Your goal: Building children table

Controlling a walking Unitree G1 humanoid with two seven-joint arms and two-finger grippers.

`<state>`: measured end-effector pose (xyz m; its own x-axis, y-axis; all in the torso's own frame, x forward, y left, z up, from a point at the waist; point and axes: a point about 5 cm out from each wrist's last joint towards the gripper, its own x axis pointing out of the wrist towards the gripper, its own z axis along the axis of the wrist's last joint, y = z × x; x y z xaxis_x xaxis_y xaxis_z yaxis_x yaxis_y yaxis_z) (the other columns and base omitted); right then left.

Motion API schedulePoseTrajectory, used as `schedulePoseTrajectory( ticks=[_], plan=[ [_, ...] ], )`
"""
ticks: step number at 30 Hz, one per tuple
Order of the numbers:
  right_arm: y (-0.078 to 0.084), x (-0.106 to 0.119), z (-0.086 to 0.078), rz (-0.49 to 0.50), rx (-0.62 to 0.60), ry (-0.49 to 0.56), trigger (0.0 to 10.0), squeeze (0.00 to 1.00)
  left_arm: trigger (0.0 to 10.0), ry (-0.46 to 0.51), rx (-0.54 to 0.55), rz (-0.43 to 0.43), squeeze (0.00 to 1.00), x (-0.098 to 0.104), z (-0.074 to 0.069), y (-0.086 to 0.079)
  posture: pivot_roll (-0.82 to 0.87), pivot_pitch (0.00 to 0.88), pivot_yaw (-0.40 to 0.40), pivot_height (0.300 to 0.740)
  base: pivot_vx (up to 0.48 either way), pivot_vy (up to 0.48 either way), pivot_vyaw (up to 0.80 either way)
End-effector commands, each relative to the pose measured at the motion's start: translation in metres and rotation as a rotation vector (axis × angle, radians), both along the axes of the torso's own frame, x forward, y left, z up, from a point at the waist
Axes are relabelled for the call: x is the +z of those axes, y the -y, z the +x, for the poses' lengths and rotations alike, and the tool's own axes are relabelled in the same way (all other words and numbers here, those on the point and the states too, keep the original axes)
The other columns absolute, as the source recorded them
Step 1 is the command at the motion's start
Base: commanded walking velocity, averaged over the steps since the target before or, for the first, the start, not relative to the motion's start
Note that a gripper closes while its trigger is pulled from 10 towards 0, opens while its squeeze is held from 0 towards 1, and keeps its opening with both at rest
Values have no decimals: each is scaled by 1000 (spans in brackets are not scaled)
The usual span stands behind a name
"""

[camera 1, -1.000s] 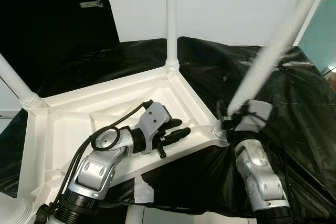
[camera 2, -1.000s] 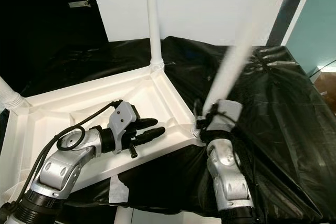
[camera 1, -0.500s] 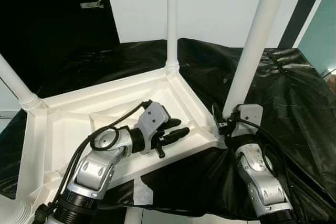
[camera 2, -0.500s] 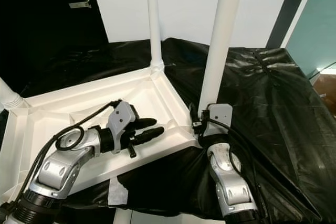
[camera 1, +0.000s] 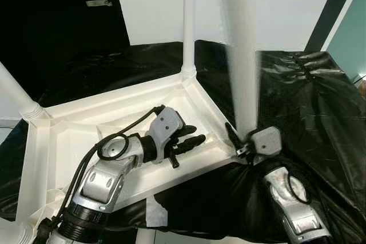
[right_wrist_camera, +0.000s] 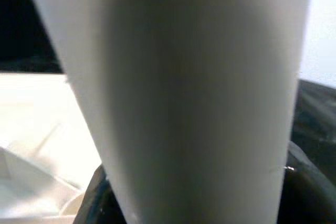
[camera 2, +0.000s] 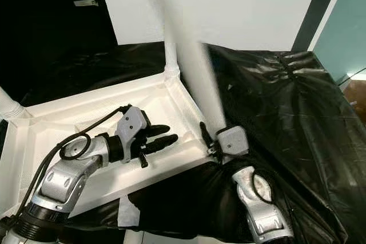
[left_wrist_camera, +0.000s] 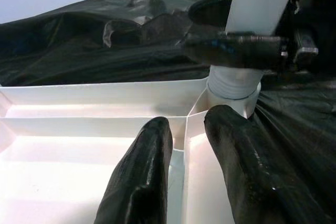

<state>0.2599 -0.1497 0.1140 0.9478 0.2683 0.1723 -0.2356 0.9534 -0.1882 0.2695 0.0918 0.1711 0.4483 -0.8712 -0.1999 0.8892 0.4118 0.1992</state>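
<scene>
Right jaws clamp the white leg; left jaws beside its socket.

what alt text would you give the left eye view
The right claw grips a blurred white table leg at the near corner of an upturned white tabletop on black sheeting. The left claw hovers over the tabletop's underside.

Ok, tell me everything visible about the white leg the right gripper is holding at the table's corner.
The white leg is a smooth, plastic-looking tube with an open hollow top. It stands nearly upright, leaning a little toward the robot's left, and looks motion-blurred. Its ribbed lower end sits at the corner socket of the upturned white tabletop. The right gripper clamps it just above that socket. The left gripper hovers over the tabletop nearby, not touching the leg.
</scene>
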Motion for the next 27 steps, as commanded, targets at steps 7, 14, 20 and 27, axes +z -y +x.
schedulePoseTrajectory(
  ticks=[7, 14, 20, 27],
  plan=[
    [24, -50, -6, 228, -128, -345, 10000, 0, 10000, 9, 38, 3, 0, 1, 3, -5, -41, 14, 41, 740, 0, 0, 0],
    [24, -45, -5, 235, -119, -329, 10000, 0, 10000, 10, 37, 2, 0, 1, 3, -5, -40, 13, 41, 740, 0, 0, 0],
    [18, 1, 4, 144, -23, -146, 10000, 0, 10000, -16, 39, -50, 141, 6, 7, -5, -44, 5, 39, 740, 0, 0, 0],
    [17, 26, 12, 160, 17, -81, 10000, 0, 10000, -53, 27, -72, 1000, 7, 8, -6, -46, 0, 35, 740, 0, 0, 0]
  ],
)
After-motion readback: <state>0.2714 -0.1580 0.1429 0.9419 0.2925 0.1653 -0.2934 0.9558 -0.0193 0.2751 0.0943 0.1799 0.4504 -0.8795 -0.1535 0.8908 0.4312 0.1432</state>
